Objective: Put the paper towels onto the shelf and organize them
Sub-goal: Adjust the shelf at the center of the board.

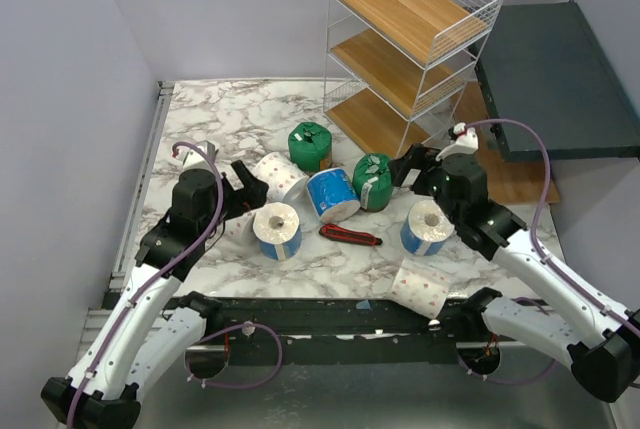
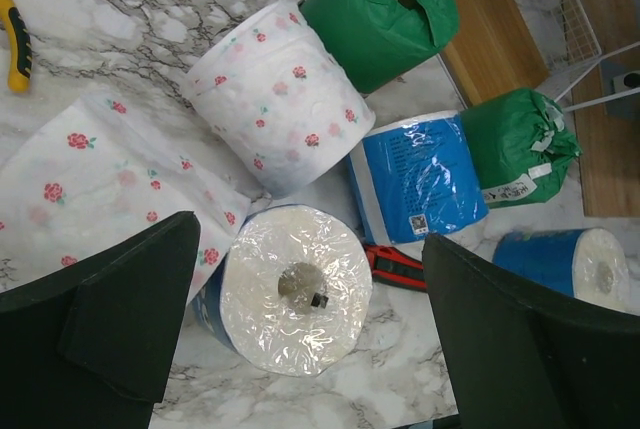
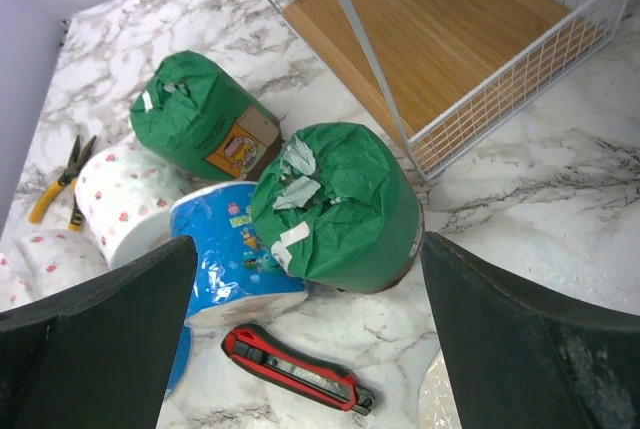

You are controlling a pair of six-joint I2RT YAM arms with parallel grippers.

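desk [image 1: 200,119] was white marble, grey-veined | shelf [image 1: 400,9] was white wire, tiers light-brown wood | two green rolls [image 3: 335,209] had white tags | blue rolls [image 2: 418,179] showed white ends | white rolls [image 2: 275,94] bore red-pink roses | knife [image 3: 290,369] was red and black | pliers [image 3: 55,184] had yellow handles | slab [image 1: 560,69] was dark grey-green | fingers [image 2: 120,319] were black | arms [image 1: 135,309] were white, joints black
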